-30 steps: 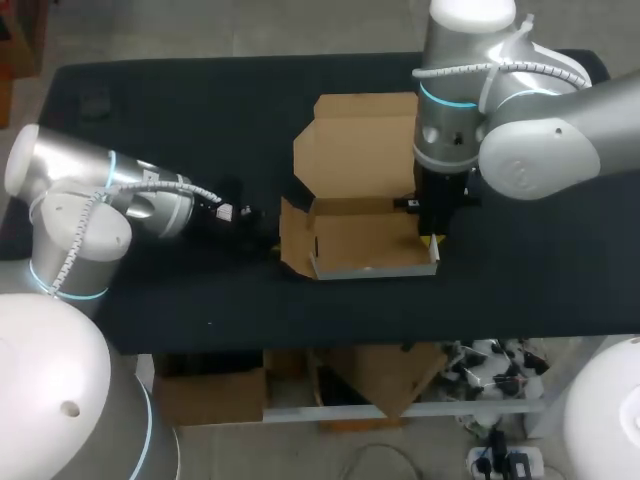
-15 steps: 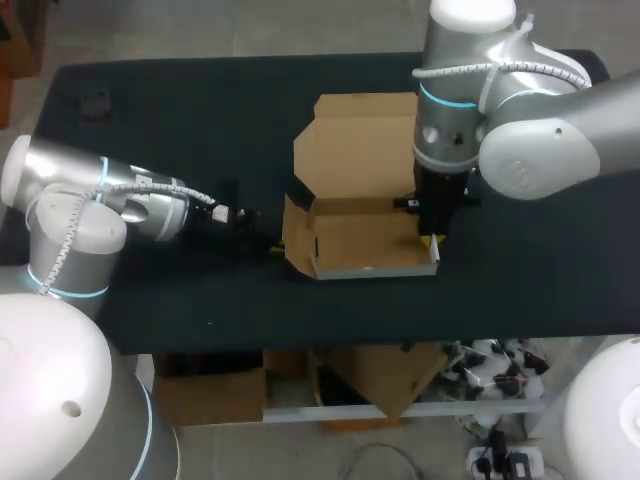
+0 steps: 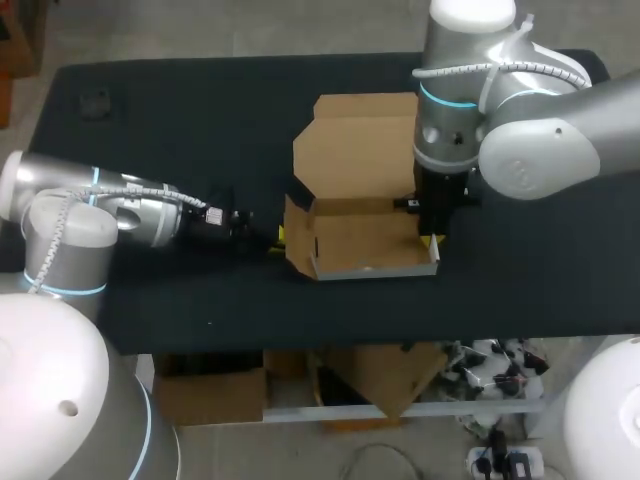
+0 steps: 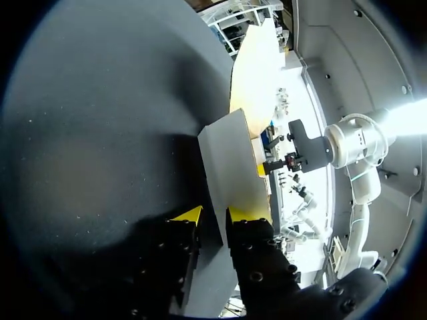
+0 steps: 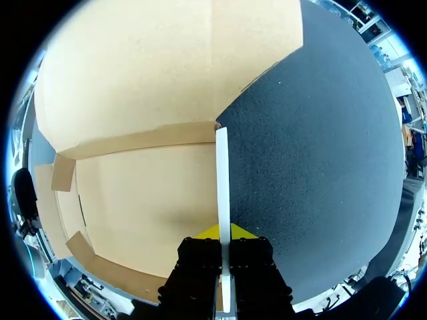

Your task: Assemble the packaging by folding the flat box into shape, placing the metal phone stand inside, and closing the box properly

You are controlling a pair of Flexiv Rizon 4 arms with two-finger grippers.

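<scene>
While the half-folded box (image 3: 365, 200) sat mid-worktop (image 3: 180, 130), my right tool (image 3: 432, 240) was pinched shut on its right wall (image 5: 222, 193). The left tool (image 3: 268, 240) was open just short of the left flap (image 4: 230, 167), not gripping it. I judged the cardboard light and bendy, best held near creases.

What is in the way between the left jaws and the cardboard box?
Nothing visible is in the way. The cardboard box has its side flap just beyond the open left jaws.
</scene>
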